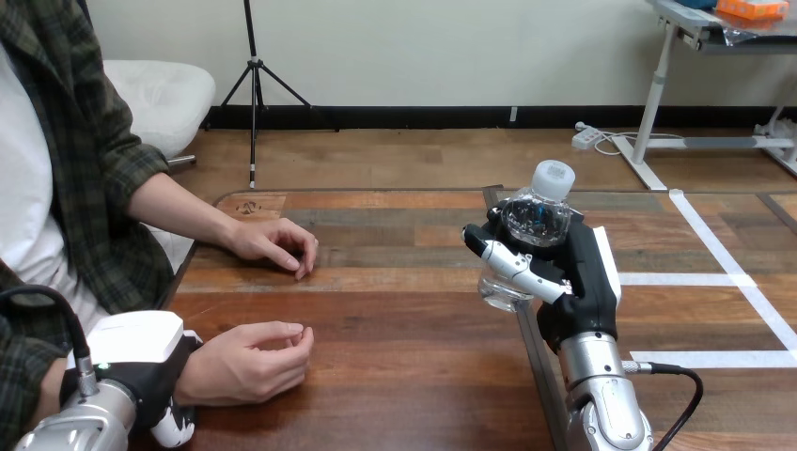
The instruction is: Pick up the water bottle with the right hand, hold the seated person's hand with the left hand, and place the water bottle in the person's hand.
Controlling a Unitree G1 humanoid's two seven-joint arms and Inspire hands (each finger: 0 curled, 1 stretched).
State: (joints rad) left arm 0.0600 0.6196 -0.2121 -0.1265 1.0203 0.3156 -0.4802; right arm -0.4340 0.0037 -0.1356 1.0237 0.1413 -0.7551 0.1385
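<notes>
As R robot hand [587, 274] grips, bottle [538, 216] part-hidden.

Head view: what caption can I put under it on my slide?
Right hand holds a clear water bottle at the wooden table; left hand touches the person's wrist.

There are 1 water bottle [538, 218], 2 robot hands [141, 376] [575, 274], 2 person's hands [273, 244] [246, 362] and 2 tables [414, 376].

At the table's [404, 319] near left, my left hand [141, 371] sits against the wrist of the person's nearer hand [246, 362]. The person's farther hand [274, 244] lies on the table behind it. Well to the right, the water bottle [536, 221] stands upright in my right hand [578, 277].
</notes>
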